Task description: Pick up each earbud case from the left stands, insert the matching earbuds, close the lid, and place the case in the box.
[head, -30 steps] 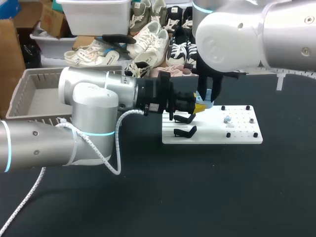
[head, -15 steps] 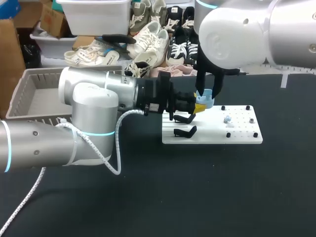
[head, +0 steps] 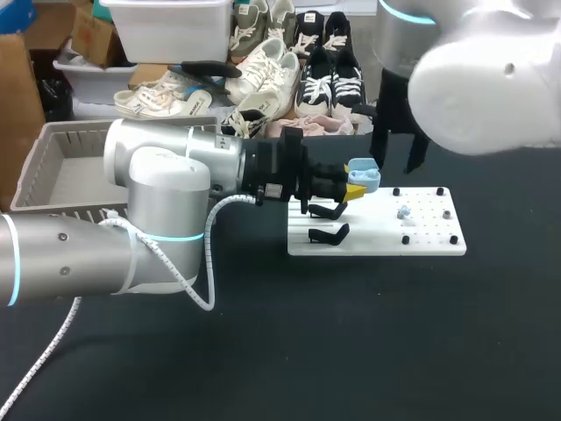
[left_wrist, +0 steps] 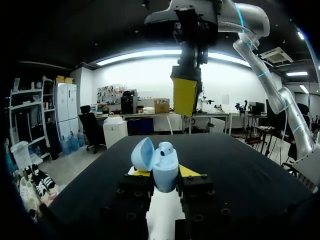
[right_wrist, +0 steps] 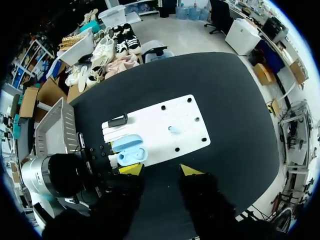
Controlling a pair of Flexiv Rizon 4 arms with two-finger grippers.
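A light blue earbud case is held with its lid open over the left part of the white board, and my left gripper is shut on it. In the left wrist view the case stands between the yellow tips of the left gripper, with one earbud seated in it. A loose earbud lies on the board. My right gripper hangs open and empty above and to the right of the case. From the right wrist view, the right gripper looks down on the case and the loose earbud.
Two black stands sit on the board's left end, just under the held case. A grey basket stands at the table's left, behind my left arm. Black pegs dot the board's right part.
My right gripper has opened, lifted off the case and drawn up and to the right. The left arm and the case have stayed put.
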